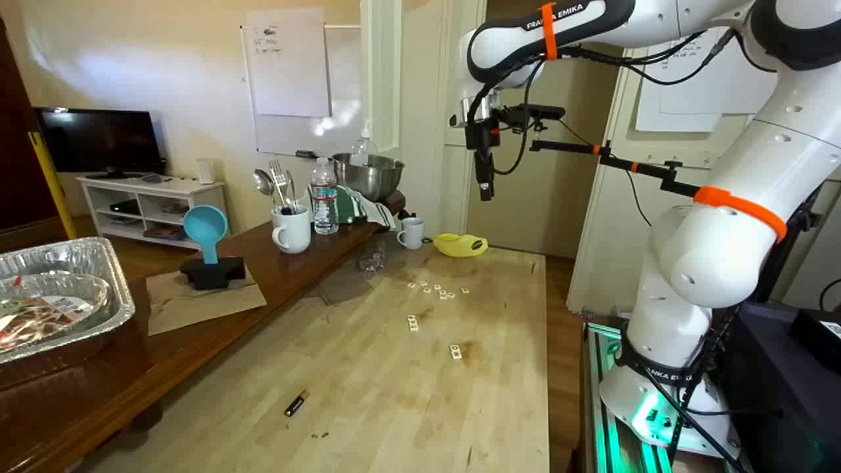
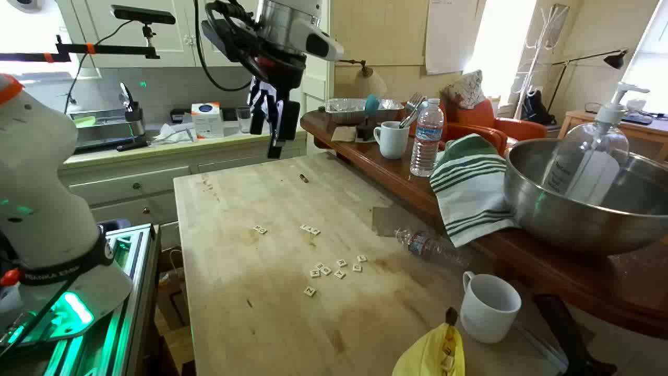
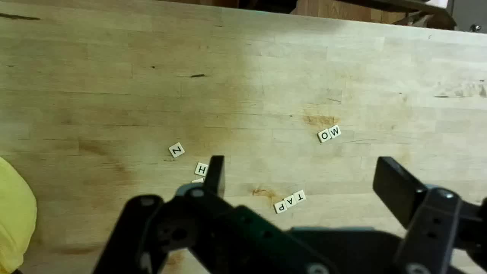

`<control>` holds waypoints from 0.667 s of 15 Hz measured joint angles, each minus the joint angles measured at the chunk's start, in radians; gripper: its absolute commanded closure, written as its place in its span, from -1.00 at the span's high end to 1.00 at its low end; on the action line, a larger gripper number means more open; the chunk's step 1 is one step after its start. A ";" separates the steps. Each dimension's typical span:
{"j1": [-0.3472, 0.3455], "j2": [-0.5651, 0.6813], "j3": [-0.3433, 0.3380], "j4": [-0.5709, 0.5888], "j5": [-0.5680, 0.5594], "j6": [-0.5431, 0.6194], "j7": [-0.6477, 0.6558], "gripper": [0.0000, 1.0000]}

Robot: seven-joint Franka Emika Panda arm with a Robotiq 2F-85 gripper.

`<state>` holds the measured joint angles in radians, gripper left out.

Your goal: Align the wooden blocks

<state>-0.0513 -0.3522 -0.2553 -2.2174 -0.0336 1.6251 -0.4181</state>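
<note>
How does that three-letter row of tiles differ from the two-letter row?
The three-letter row shows T, A and P; the two-letter row shows O and an M or W. In both exterior views, the two-letter row lies nearer the robot's base than the three-letter row. Both have pale, face-up tiles with dark letters.

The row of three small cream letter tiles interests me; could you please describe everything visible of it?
The row of three small cream letter tiles looks wooden: squarish pieces lying flat, black letters up, on the pale wooden table. In the wrist view it slants: P lower left, A between, T upper right, seemingly edge to edge. The open black two-fingered gripper hangs above, not touching it.
</note>
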 measured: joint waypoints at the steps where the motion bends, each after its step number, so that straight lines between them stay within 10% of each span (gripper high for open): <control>1: 0.000 0.000 0.000 0.000 0.000 0.000 0.000 1.00; 10: 0.000 0.017 0.010 -0.007 -0.001 -0.001 -0.021 1.00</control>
<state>-0.0515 -0.3355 -0.2448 -2.2243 -0.0344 1.6243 -0.4387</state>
